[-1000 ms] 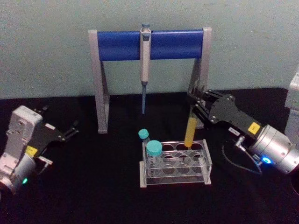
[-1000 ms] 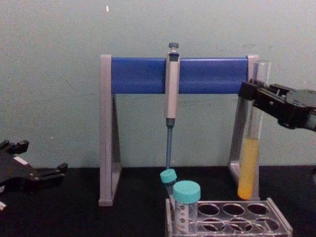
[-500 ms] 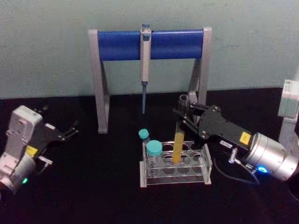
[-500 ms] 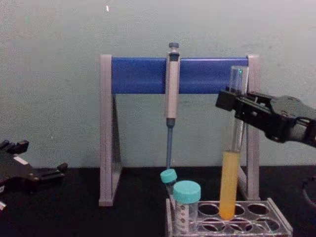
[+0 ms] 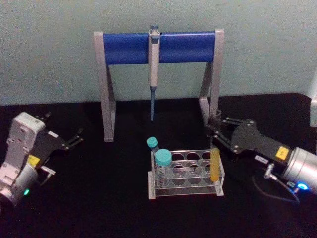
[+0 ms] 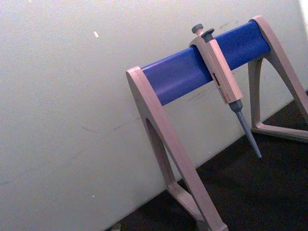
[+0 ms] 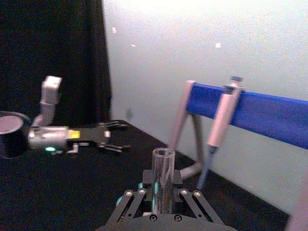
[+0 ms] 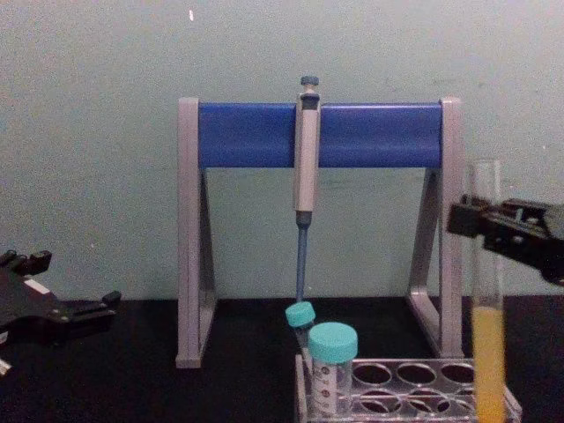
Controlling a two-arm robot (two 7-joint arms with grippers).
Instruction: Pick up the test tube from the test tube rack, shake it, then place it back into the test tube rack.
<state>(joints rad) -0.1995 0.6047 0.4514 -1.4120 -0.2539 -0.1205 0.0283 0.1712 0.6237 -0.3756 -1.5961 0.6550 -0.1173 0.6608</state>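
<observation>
Well left of the rack (image 5: 184,190), the left pincer (image 5: 76,138) is parked on the table (image 5: 99,198), fingers spread and empty. At the rack's right end the test tube (image 5: 214,167) is held upright, its yellow lower part level with the holes; it is not seated. Its upper part is clamped by the right pincer (image 5: 217,134). The shaking step is judged under way; full lowering, then release, comes only after it.

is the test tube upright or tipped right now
Upright: in the chest view the test tube stands vertical, gripped near its top by the right gripper.
</observation>
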